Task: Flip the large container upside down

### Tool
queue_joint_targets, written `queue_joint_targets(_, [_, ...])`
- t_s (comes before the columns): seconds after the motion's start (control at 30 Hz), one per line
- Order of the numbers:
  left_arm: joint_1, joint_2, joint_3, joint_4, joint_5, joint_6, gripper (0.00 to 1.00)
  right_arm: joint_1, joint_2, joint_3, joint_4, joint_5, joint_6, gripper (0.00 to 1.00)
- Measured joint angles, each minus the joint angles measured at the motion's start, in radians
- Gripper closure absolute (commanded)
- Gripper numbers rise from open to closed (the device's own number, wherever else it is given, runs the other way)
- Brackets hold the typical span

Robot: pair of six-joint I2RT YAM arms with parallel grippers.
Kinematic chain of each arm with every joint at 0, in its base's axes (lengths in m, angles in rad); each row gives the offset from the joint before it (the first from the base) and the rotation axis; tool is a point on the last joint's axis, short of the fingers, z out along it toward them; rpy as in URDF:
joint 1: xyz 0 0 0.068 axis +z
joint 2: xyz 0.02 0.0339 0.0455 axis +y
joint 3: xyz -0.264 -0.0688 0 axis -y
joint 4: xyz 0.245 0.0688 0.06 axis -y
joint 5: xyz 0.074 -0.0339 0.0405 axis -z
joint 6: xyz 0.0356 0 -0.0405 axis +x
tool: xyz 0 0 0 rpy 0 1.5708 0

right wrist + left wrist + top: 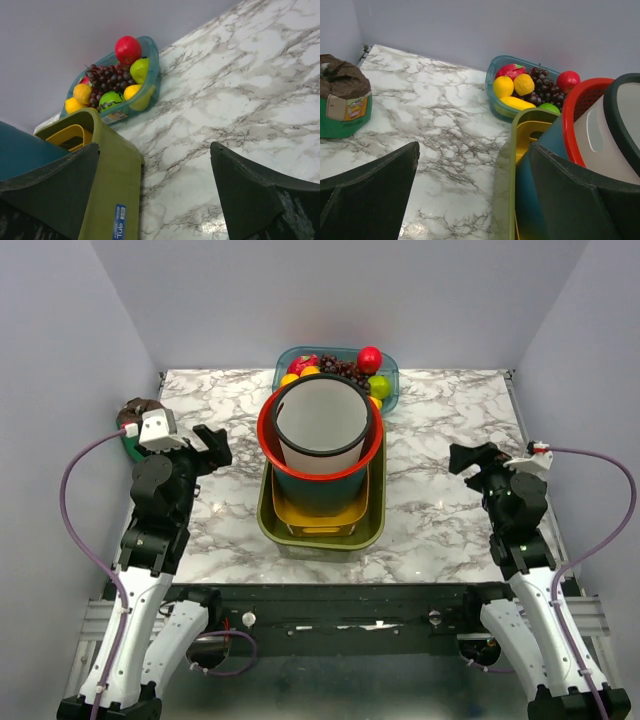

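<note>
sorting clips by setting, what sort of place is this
Probably a robot lab test cell, not a real kitchen: plain grey walls box in a marble-patterned table, the left arm and right arm are bolted at its near edge, and nested plastic bins and a tub of fruit sit on it.

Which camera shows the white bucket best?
The top external view: the white bucket shows its whole open rim from above, nested in the red basket. The left wrist catches only a slice at its right edge; the right wrist misses it.
</note>
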Motion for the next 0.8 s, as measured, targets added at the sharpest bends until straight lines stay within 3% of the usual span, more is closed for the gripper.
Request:
queue_joint_targets(0.33, [0.000, 0.077, 0.087, -0.175, -0.137, 0.041, 0.01, 0.000, 0.050, 0.077, 0.019, -0.140, 0.047, 0.00])
queue_joint_targets(0.63, [0.000, -0.019, -0.112, -0.274, -0.213, 0.034, 0.01, 0.000, 0.204, 0.124, -0.021, -0.212, 0.020, 0.03])
queue_joint_targets(0.8, [0.000, -0.122, -0.132, -0.296, -0.224, -0.017, 0.01, 0.000, 0.216, 0.163, -0.028, -0.229, 0.035, 0.03])
